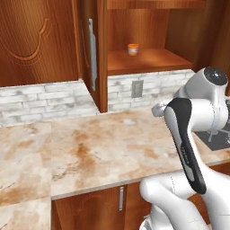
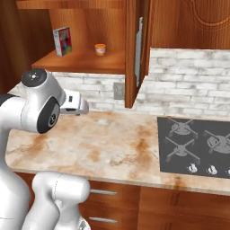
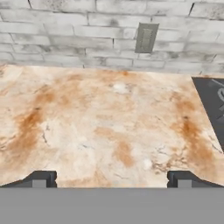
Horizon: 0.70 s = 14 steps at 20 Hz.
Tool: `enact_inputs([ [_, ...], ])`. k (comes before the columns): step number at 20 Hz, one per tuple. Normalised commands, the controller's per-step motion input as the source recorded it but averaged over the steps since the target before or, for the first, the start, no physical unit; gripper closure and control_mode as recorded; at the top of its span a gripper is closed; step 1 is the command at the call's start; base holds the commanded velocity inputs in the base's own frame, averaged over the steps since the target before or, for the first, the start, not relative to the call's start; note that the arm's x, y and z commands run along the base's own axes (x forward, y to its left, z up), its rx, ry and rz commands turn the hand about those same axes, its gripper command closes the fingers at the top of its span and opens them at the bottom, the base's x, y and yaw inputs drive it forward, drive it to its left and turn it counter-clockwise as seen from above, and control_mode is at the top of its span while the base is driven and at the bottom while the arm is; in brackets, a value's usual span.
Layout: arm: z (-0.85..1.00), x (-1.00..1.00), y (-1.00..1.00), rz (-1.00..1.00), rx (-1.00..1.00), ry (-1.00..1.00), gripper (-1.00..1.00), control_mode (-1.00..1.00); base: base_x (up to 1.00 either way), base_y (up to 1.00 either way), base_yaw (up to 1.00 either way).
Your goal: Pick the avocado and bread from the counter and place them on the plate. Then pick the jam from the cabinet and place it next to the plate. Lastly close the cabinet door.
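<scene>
Fingers (image 3: 40,178) spread and empty as our gripper (image 3: 111,179) looks over bare counter (image 3: 109,127); we judge little done: jam (image 1: 133,49) sits in the cabinet (image 1: 148,60), door (image 1: 92,54) open.

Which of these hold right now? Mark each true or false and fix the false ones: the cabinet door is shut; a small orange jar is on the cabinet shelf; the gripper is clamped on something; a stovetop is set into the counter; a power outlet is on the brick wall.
1. The cabinet door is shut. False: it stands open, edge-on, exposing the shelf.
2. A small orange jar stands on the cabinet shelf. True.
3. The gripper is clamped on something. False: its fingertips are wide apart over bare counter, holding nothing.
4. A black stovetop is set into the counter. True.
5. A power outlet is on the brick wall. True.
</scene>
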Motion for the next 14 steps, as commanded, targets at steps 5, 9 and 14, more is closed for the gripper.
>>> enact_inputs([
  [5,0.73,0.02,-0.01,0.00,0.00,-0.12,-1.00,-1.00,0.00,0.00,0.00],
  [9,0.57,0.12,0.00,0.00,0.00,-0.10,-1.00,-1.00,0.00,0.00,0.00],
  [14,0.49,0.16,0.00,0.00,0.00,-0.08,-1.00,-1.00,0.00,0.00,0.00],
])
